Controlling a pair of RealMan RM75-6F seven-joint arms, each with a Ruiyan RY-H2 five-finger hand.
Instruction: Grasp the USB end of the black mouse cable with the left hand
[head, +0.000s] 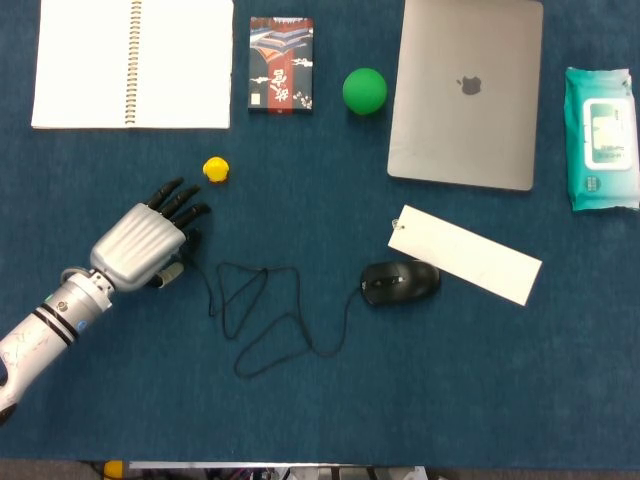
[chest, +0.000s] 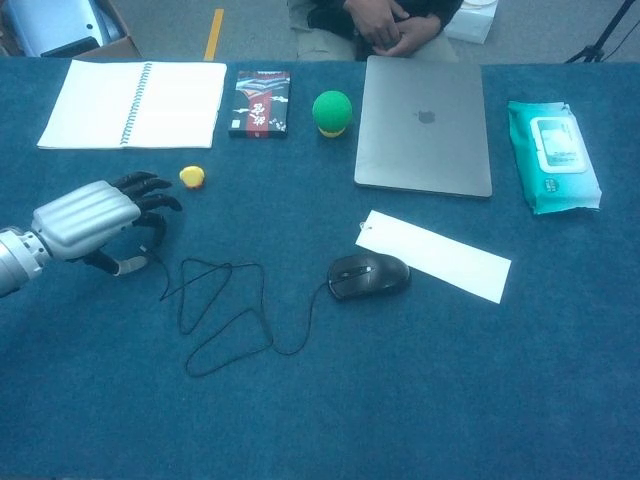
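Blue-covered table (chest: 420, 400), grey floor (chest: 260, 30) beyond with a yellow line (chest: 214, 33) (chest view only)

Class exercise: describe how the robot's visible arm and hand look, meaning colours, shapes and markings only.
The left hand has a ribbed, silver-grey back and black fingers. A silver cylindrical wrist joins a white forearm ringed with black bands, with a small bluish mark near the wrist. The right hand is not shown.

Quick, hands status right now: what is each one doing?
Left hand: over the USB end of the black mouse cable, fingers curled round it; firm hold cannot be told.
Right hand: not in either view.
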